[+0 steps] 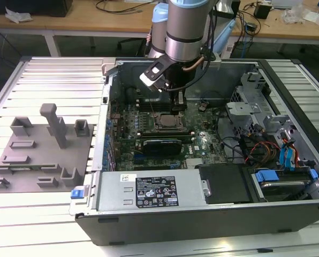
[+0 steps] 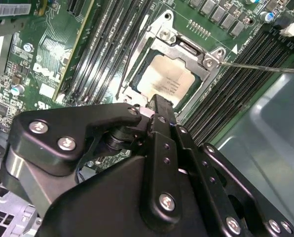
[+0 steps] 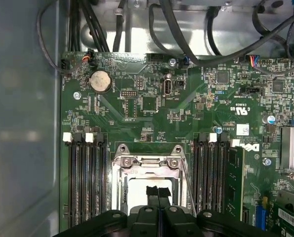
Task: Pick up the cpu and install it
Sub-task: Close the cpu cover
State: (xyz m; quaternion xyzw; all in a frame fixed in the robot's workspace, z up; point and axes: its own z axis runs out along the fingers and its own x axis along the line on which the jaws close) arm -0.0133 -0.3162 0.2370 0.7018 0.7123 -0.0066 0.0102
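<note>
The cpu [image 2: 164,79], a silvery-white square, lies flat inside the metal socket frame [image 2: 206,64] on the green motherboard. It also shows as a pale patch [image 3: 136,190] in the first wrist view. My gripper [image 3: 157,190] hangs just above the socket with its two black fingertips pressed together and nothing between them. In the exterior view the gripper [image 1: 179,104] reaches down into the open computer case [image 1: 111,160], slightly behind the socket [image 1: 165,122]. A thin metal lever [image 2: 255,66] sticks out sideways from the socket corner.
Memory slots [image 3: 85,182] flank the socket on both sides. A black card [image 1: 159,144] and the power supply [image 1: 149,190] lie in front of it. Drive bays with blue tabs [image 1: 285,155] and cables fill the exterior view's right. A grey fixture plate with blocks [image 1: 36,155] sits outside the case at the left.
</note>
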